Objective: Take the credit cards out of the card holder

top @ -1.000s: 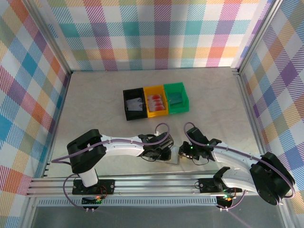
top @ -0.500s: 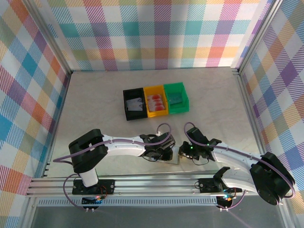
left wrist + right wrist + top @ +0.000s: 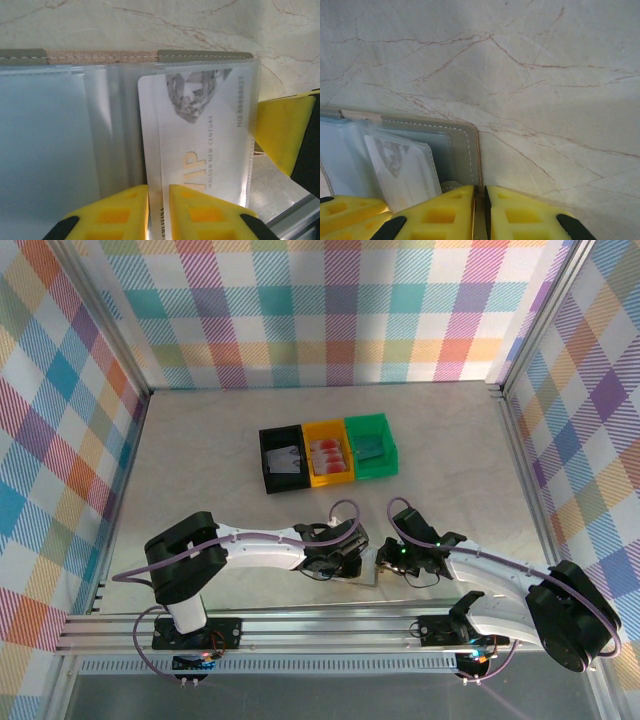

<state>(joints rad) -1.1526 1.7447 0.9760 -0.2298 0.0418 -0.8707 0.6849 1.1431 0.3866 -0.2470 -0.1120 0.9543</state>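
The card holder (image 3: 205,52) lies open near the table's front edge (image 3: 366,571), grey-brown rim around clear sleeves over a pale blue inside. A greyish-white credit card (image 3: 200,150) with a diamond picture and gold letters sticks partly out of a sleeve. My left gripper (image 3: 159,210) is shut on the card's left edge, a yellow finger on each side; from above it is over the holder (image 3: 346,562). My right gripper (image 3: 479,210) is shut on the holder's right rim (image 3: 467,150), and the same card (image 3: 402,165) lies to its left.
Three small bins stand in a row mid-table: black (image 3: 283,460) with a greyish card, yellow (image 3: 328,453) with red cards, green (image 3: 370,447) with a teal one. Open marble tabletop (image 3: 200,460) lies around them. The metal frame rail (image 3: 300,625) runs just in front of the holder.
My left gripper's jaws have closed in on the card's edge. Both arms have stayed nearly where they were, and the holder has not shifted.
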